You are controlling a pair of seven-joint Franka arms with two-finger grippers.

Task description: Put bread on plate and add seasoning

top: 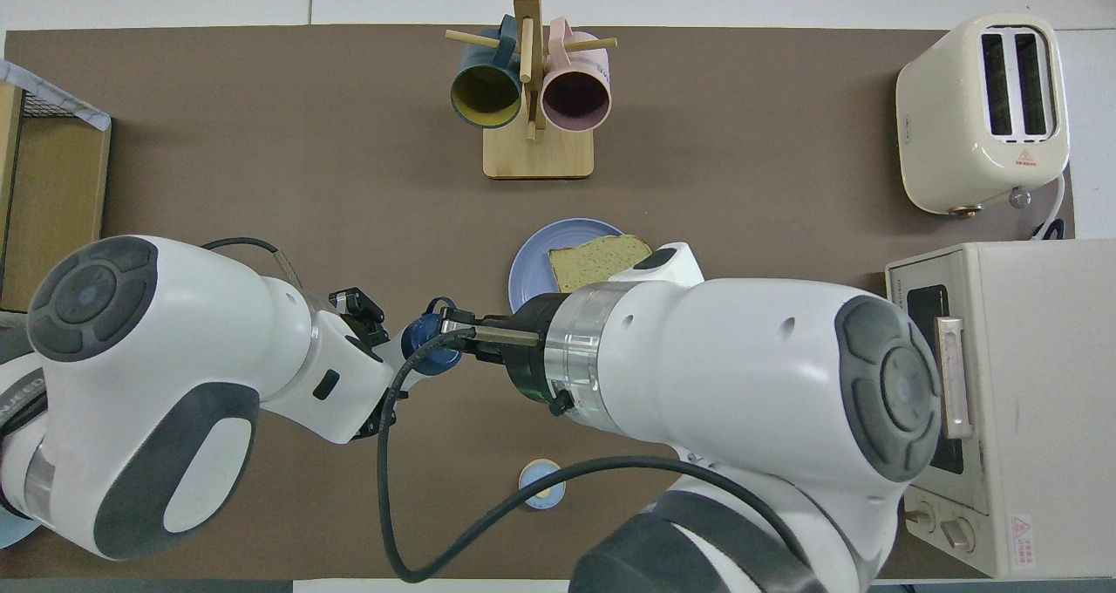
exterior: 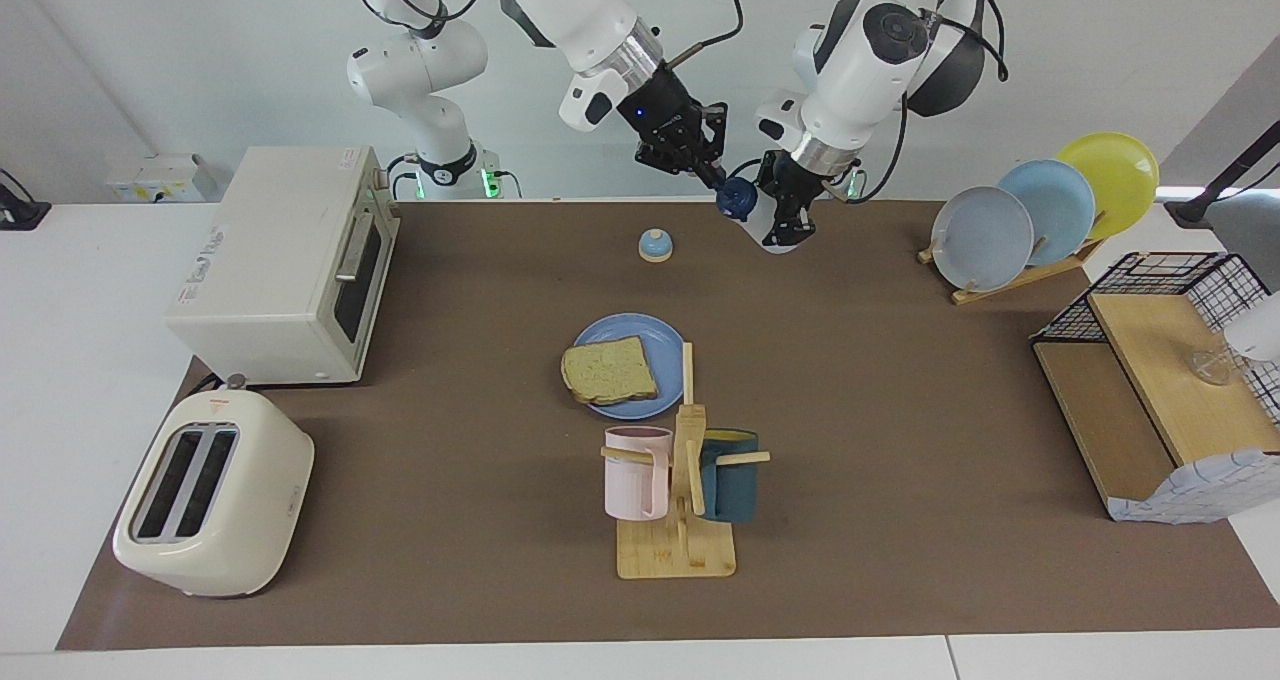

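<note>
The bread (exterior: 609, 370) lies on the round blue plate (exterior: 655, 333) in the middle of the table, partly under the right arm in the overhead view, where the bread (top: 597, 260) and plate (top: 526, 270) still show. The seasoning (exterior: 774, 232), a white bottle with a navy cap (exterior: 737, 198), hangs tilted over the middle of the table. My left gripper (exterior: 787, 208) is shut on its body. My right gripper (exterior: 719, 177) is shut on the cap (top: 430, 351), reaching in from the side.
A small blue-domed bell (exterior: 655, 246) sits nearer the robots than the seasoning and the plate. A mug rack (exterior: 680, 490) stands just past the plate. Toaster oven (exterior: 285, 260) and toaster (exterior: 210, 495) are at the right arm's end. Plate rack (exterior: 1040, 210) and wire basket (exterior: 1160, 380) are at the left arm's end.
</note>
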